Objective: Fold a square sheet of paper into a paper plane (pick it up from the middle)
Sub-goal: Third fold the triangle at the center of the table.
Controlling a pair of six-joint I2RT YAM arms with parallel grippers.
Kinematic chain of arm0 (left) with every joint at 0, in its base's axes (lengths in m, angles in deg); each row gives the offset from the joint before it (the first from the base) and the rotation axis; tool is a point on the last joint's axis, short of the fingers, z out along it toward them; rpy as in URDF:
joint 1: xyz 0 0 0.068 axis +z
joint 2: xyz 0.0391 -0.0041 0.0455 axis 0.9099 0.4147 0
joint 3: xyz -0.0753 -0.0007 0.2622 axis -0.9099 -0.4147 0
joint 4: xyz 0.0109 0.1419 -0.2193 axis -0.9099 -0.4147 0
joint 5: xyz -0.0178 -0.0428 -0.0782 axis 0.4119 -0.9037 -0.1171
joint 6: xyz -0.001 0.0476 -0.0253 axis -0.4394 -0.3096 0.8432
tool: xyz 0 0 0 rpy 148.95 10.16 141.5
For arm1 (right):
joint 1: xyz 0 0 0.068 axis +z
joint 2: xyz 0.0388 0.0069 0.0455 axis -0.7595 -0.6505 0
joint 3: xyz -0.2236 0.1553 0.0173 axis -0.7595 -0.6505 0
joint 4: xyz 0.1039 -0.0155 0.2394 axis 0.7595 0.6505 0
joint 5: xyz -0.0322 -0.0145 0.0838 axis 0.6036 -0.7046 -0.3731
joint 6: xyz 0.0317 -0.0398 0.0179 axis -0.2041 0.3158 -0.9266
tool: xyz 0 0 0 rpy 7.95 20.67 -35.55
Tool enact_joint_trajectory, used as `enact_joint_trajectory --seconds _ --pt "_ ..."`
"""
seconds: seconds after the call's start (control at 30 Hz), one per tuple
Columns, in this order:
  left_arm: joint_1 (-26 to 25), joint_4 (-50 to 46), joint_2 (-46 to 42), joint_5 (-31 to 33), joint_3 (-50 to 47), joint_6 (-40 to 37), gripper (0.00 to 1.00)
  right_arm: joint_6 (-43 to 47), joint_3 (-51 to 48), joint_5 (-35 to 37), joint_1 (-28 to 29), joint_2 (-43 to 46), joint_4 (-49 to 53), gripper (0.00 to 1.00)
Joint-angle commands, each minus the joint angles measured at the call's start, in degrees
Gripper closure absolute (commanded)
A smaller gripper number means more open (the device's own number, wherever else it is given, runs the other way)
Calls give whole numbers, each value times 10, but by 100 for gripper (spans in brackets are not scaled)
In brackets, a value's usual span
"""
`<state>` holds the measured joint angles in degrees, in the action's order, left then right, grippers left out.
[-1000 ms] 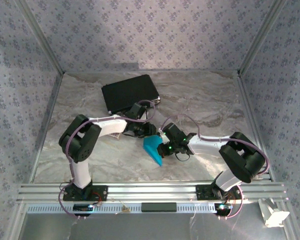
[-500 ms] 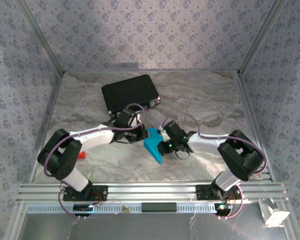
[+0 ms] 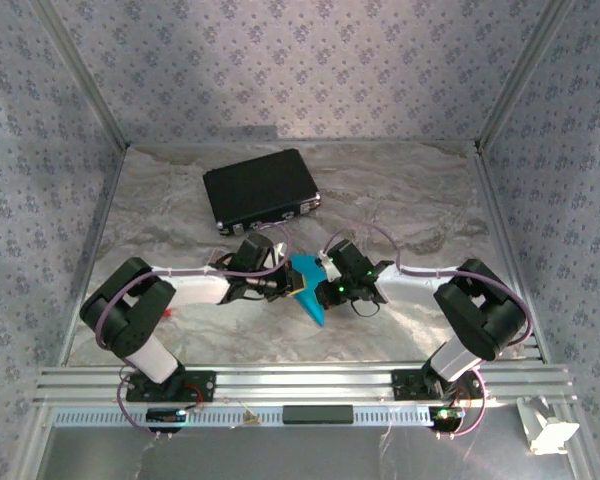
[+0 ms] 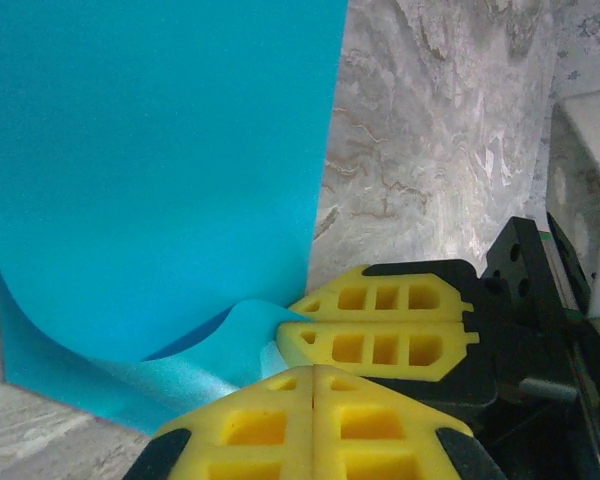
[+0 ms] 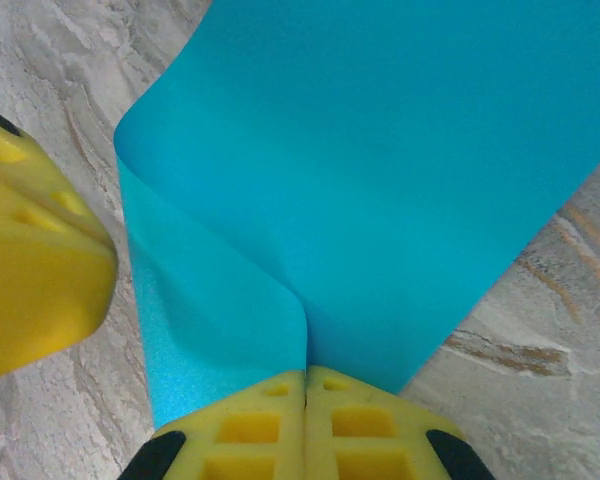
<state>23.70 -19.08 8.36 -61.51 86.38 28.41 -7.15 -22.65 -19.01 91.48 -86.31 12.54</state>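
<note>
Two yellow pads of the left pincer point(image 4: 313, 378) are pressed flat together with their tips at the edge of the sheet of paper point(image 4: 160, 170); I cannot tell whether any paper sits between them. Bright cyan-blue, thin and plain, the sheet lies on the marbled table point(image 3: 410, 210) between the two arms, a smooth flap curling over a paler matte layer, and from above it narrows to a point toward the arm bases. Right of it, the right pincer point(image 5: 305, 378) is closed on the paper where a soft crease runs down into its pads.
</note>
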Motion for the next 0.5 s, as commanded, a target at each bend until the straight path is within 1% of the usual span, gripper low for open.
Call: enact_joint_trajectory --seconds 0.0,0.17,0.47 --pt "-6 38 12 -13 -9 12 100 7 0 11 -5 -14 30 100" --pt "-7 49 22 -16 -15 15 100 7 -1 8 -5 -16 30 100" --pt "-8 23 36 -1 -16 -10 100 5 1 4 -4 -18 28 100"
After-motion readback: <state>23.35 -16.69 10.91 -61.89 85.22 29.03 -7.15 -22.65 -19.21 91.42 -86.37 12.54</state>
